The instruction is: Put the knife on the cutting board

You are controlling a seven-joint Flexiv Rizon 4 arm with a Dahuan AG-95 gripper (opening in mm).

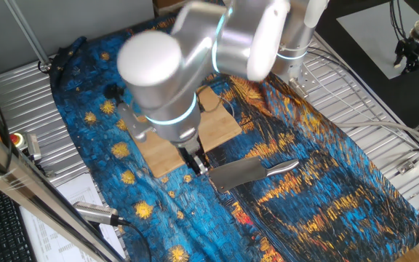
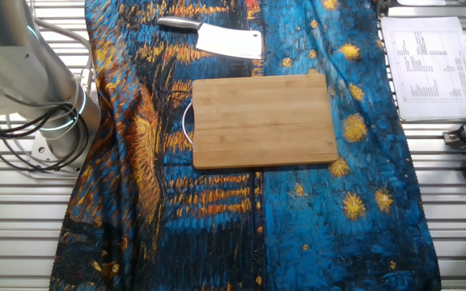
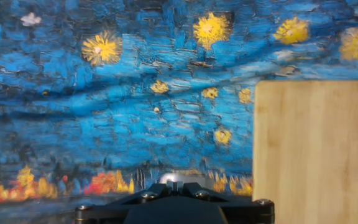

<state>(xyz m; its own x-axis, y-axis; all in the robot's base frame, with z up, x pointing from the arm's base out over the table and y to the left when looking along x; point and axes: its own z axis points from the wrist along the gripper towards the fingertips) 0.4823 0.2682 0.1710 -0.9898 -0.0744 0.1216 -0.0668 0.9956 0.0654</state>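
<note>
The knife (image 1: 244, 175) lies flat on the blue starry cloth, with its grey blade toward the cutting board (image 1: 220, 127) and its shiny handle (image 1: 282, 167) pointing away. The other fixed view shows the knife (image 2: 226, 40) just beyond the far edge of the bamboo cutting board (image 2: 264, 121), apart from it. My gripper (image 1: 198, 164) hangs over the cloth at the board's near corner, just left of the blade. Its fingers are shut with nothing in them. In the hand view the gripper (image 3: 173, 182) points at cloth, and the cutting board (image 3: 316, 149) fills the right side.
The painted cloth (image 2: 217, 218) covers the slatted metal table. The arm's base (image 2: 51, 121) stands left of the board, with cables. Printed papers (image 2: 427, 56) lie to the right. A silver-and-black cylindrical tool (image 1: 97, 212) and a red button (image 1: 15, 138) sit off the cloth.
</note>
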